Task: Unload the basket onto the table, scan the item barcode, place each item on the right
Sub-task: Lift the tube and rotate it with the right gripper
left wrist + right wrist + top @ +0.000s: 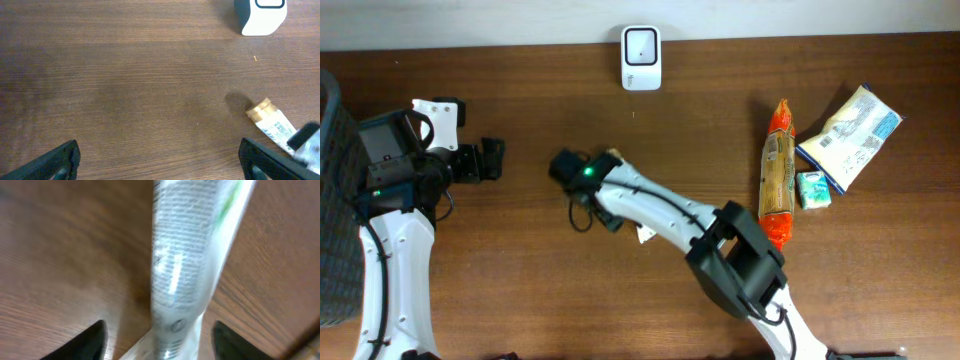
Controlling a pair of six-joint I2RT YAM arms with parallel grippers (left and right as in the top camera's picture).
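a dark brown worktop (520, 280) with a fine wood grain running left to right fills nearly the whole overhead view. along the top of that view its far edge meets a pale, cream-coloured strip (470, 20), plain and unmarked; whether that is a wall or another surface cannot be told. at the far left a dark mesh basket (332, 200) shows, cut off by the frame. the light is soft and even, giving the wood a faint sheen and only short, blurred shadows. seen close, the grain runs in lighter and darker bands, and one tiny pale speck (255, 58) lies on it.
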